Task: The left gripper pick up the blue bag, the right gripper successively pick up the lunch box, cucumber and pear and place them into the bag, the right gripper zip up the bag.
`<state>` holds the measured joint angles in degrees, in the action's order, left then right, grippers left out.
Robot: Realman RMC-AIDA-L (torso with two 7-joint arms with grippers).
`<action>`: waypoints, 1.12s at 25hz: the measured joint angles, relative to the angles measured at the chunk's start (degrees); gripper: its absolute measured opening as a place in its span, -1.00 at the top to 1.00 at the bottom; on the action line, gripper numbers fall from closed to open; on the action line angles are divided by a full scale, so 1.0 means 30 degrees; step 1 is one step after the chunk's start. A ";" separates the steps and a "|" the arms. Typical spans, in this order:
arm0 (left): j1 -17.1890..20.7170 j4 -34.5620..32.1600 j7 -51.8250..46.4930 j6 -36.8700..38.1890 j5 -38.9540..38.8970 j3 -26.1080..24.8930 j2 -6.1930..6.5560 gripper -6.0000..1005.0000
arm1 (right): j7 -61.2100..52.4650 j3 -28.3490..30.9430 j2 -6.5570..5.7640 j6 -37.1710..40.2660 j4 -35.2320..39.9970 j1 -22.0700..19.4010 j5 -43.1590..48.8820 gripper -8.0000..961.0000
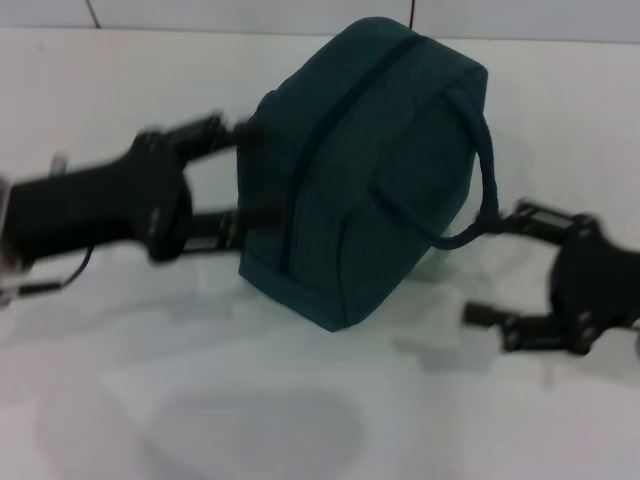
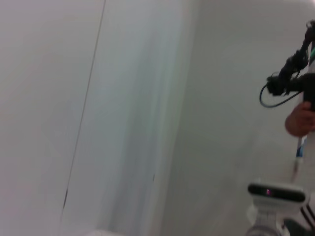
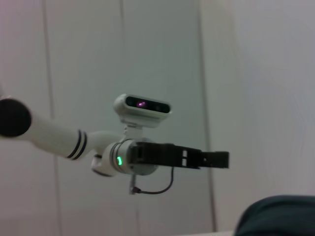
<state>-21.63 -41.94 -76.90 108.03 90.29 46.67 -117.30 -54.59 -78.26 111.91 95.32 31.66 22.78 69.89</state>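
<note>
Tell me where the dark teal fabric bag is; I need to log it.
In the head view, the dark teal fabric bag sits mid-table between the left gripper and right gripper.

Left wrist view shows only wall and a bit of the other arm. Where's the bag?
Observer: In the head view, the blue bag is tilted, between the left gripper and the right gripper.
Operator: Zipped?
Observer: The zip line along its top looks closed.
Operator: Is left holding it?
Observer: Its fingers are spread at the bag's left end, but they're not gripping it.
</note>
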 joint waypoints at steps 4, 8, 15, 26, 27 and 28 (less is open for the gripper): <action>0.1177 0.0921 0.1677 0.0574 0.0268 -0.0001 0.0054 -0.75 | 0.0286 -0.0046 0.0847 -0.0646 -0.0046 0.0314 0.1386 -0.81; 0.1625 0.1649 0.2228 0.1235 0.0988 0.0029 0.0099 -0.75 | 0.0118 -0.0144 0.1122 -0.0960 -0.0397 0.0466 0.1931 -0.81; 0.1979 0.1675 0.2235 0.1343 0.2242 0.0034 -0.0030 -0.75 | 0.0067 -0.0197 0.1184 -0.0967 -0.1809 0.1282 0.1968 -0.81; 0.2038 0.1581 0.2187 0.1414 0.2804 0.0192 -0.0013 -0.75 | 0.0043 -0.0188 0.1193 -0.0870 -0.1734 0.1262 0.1885 -0.81; 0.2038 0.1578 0.2165 0.1420 0.2824 0.0210 0.0002 -0.75 | 0.0042 -0.0162 0.1192 -0.0858 -0.1719 0.1248 0.1871 -0.81; 0.2028 0.1587 0.2134 0.1427 0.2852 0.0215 0.0019 -0.75 | 0.0040 -0.0138 0.1193 -0.0848 -0.1717 0.1246 0.1866 -0.81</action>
<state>-15.54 -37.18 -70.50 112.31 98.85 47.31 -117.24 -54.47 -78.67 115.49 92.78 26.51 26.52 75.49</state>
